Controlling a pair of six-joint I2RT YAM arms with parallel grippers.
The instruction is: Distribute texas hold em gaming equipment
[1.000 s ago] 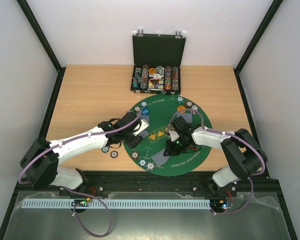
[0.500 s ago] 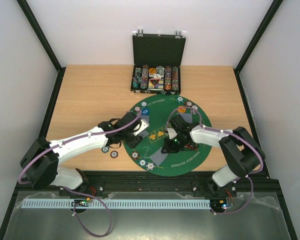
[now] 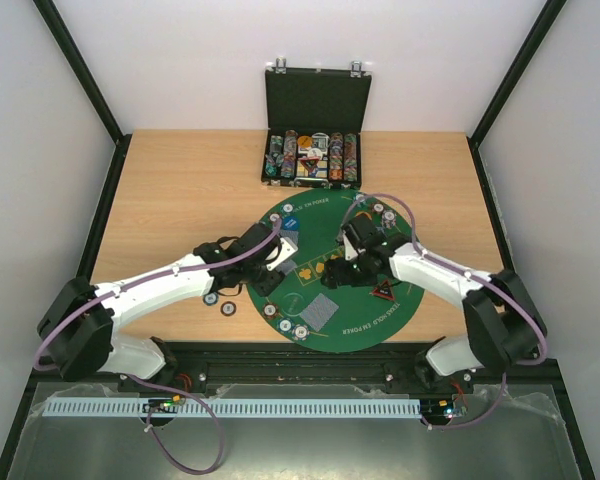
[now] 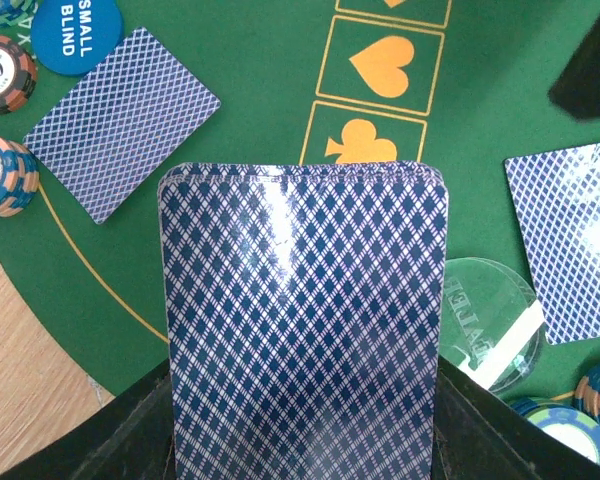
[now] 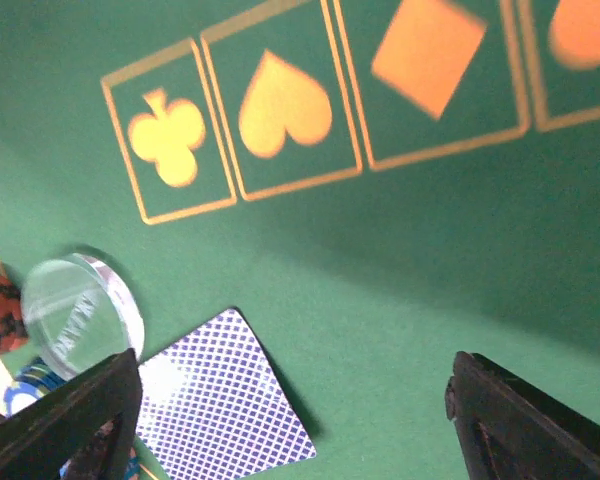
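Left gripper [image 4: 302, 455] was clenched on a glossy deck [image 4: 302, 330] of lattice-backed, round-cornered cards, over the left side of the round green felt mat [image 3: 365, 310]. Right gripper [image 5: 295, 430] was released, its black fingers wide apart on nothing, above a flat single card [image 5: 220, 400] and a clear round disc [image 5: 75, 312]. Striped round chips [image 4: 2, 175] and a black-and-red triangular marker [image 3: 383, 292] lay on the felt.

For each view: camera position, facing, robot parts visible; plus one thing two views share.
Top external: above, behind; faces down at green mat; left arm, right arm show.
Left wrist: over mat, facing card deck held in left gripper.
Right wrist: over mat, facing down; open right gripper shows.
Shared: orange heart, both wrists.
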